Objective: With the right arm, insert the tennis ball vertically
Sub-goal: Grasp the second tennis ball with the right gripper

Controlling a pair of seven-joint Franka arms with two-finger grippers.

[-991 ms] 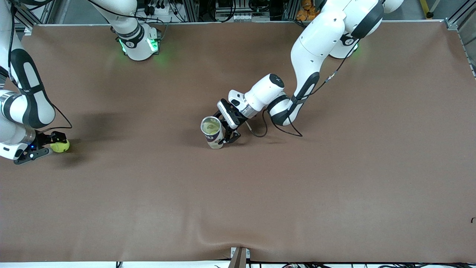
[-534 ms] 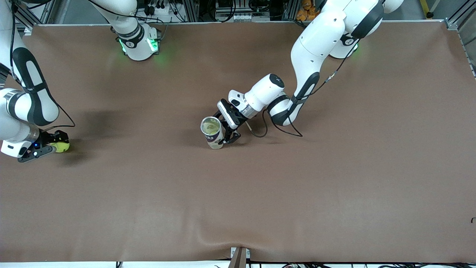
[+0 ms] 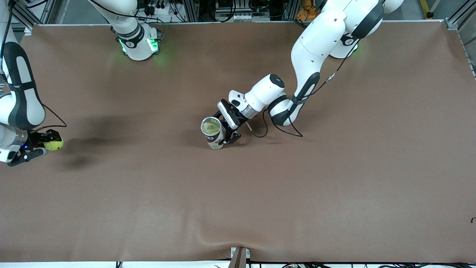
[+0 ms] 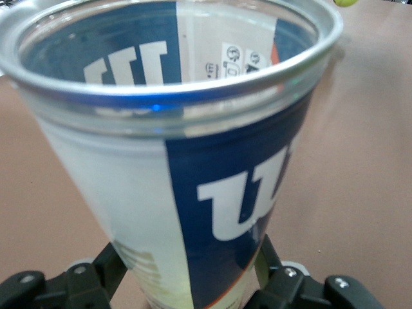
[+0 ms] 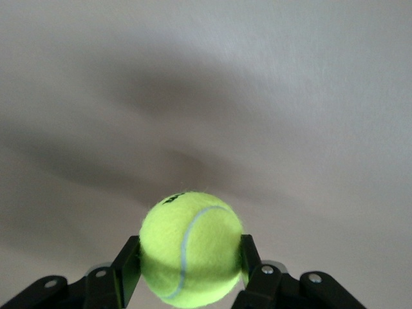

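Right gripper, at frame's left edge, is clamping the tennis ball; it is lifting it, not yet carrying it toward the mid-frame Wilson ball can, which the left gripper is gripping upright.

Can base cut off in left wrist view, right arm cropped at front view's edge

The can carries a large white "W" on its blue label; the same mark shows reversed through the clear wall near the rim. Small print on a white panel inside is unreadable. A dark mark on the ball is illegible.
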